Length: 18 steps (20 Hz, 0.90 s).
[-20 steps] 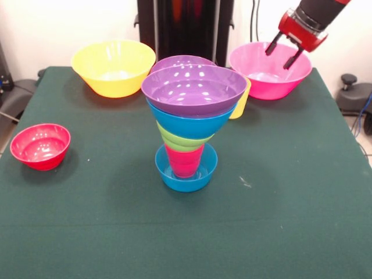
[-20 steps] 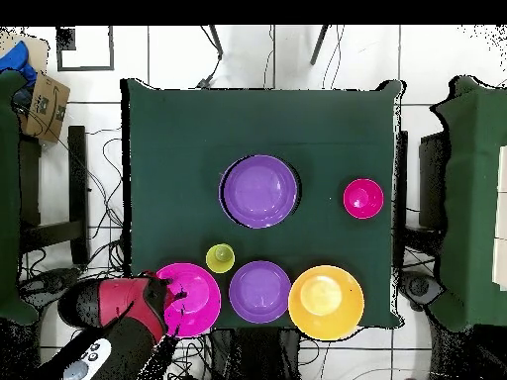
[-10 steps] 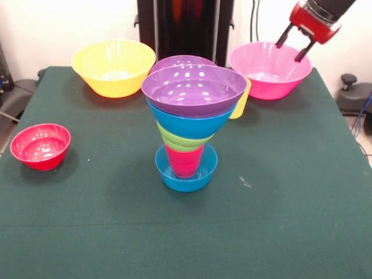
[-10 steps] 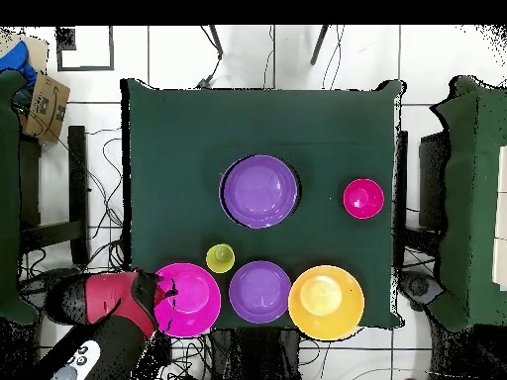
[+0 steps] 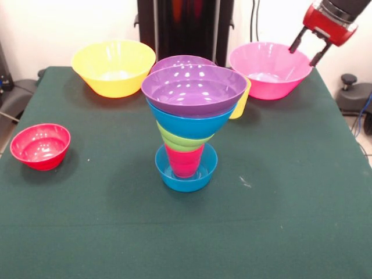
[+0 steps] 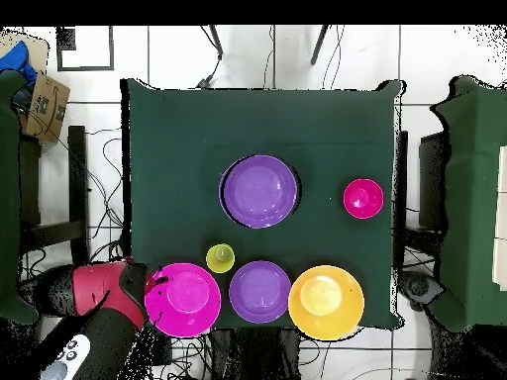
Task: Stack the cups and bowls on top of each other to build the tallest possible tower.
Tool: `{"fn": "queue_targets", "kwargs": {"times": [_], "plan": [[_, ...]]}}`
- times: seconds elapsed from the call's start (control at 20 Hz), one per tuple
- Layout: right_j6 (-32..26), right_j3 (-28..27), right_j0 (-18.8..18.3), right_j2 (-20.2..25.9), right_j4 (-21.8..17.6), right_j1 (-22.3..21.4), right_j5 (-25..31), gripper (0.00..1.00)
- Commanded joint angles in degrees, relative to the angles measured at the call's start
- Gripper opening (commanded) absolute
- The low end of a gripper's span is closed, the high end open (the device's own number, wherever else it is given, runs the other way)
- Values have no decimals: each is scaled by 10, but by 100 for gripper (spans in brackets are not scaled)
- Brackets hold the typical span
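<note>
The green-clothed bench [image 5: 302, 192] carries a tower [image 5: 192, 125] near its middle: a small glossy blue plastic bowl [image 5: 186, 171] at the base, a red ribbed plastic cup [image 5: 184, 161] standing in it, then a lime green bowl [image 5: 181, 142], a medium blue bowl [image 5: 189, 123] and a medium purple bowl [image 5: 195, 88] on top. Along the robot-side edge sit a large yellow plastic bowl [image 5: 113, 67], a large pink plastic bowl [image 5: 268, 68], a second purple bowl [image 6: 259, 291] and a yellow ribbed cup [image 6: 220, 258]. A small red bowl [image 5: 40, 145] rests well apart near a side edge. The red-and-black gripper [image 5: 310, 49] hangs above the pink bowl's outer rim, jaws spread apart, holding nothing.
</note>
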Motion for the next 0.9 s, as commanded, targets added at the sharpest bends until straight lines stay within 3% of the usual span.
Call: {"fn": "queue_targets", "kwargs": {"times": [0.05,0.5,0.9], "plan": [[49,-63,-8,78,-5,25,19,100],[74,-75,9,67,-4,45,1,100],[90,-97,35,23,-24,81,6,100]]}}
